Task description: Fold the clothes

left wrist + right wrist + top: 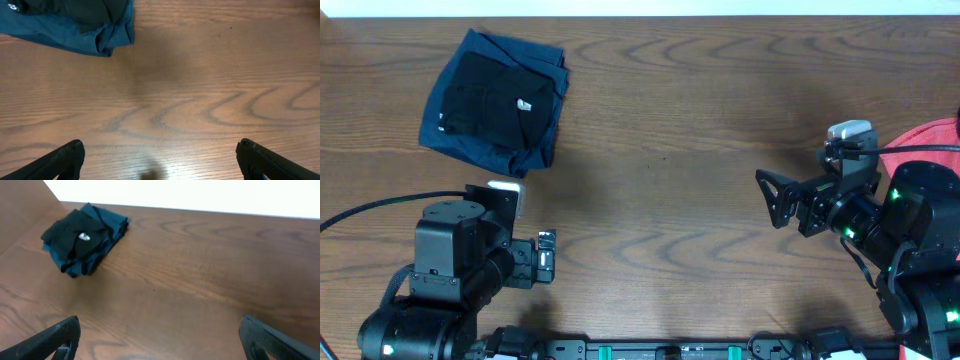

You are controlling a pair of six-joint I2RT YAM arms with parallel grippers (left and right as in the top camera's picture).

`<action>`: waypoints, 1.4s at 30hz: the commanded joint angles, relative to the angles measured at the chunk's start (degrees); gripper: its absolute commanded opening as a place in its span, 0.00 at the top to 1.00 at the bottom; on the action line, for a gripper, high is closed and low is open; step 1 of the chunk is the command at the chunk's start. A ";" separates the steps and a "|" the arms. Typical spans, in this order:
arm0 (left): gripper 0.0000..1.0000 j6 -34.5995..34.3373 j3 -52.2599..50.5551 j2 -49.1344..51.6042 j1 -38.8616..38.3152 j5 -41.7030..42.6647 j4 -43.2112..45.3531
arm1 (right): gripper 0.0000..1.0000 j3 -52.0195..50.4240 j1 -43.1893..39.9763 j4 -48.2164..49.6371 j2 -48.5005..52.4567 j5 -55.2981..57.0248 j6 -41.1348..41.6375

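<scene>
The clothes lie in two places. At the far left of the table, a folded black T-shirt (485,95) with a small white mark rests on a folded navy-blue one (535,150). The right wrist view shows this stack (82,237) far off at the upper left. The left wrist view catches only the edge of the stack. A coral-red garment (932,140) pokes in at the right edge, partly under the right arm. My left gripper (542,252) (160,160) is open over bare wood. My right gripper (770,198) (160,335) is also open and holds nothing.
The wooden table (690,120) runs to a white back edge. A black cable (370,208) trails across the table from the left edge to the left arm. Both arm bases stand along the front edge.
</scene>
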 commanded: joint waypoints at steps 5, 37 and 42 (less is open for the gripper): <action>0.02 0.74 -0.66 0.07 -0.28 -1.01 -0.02 | 0.01 0.42 0.48 -0.26 -0.09 -0.28 0.52; 0.02 0.74 -0.66 0.07 -0.28 -1.01 -0.02 | 0.01 -19.69 -3.78 21.20 -21.66 0.22 -14.67; 0.02 0.74 -0.66 0.07 -0.28 -1.01 -0.02 | 0.01 -31.12 -3.80 26.82 -30.34 0.87 -14.67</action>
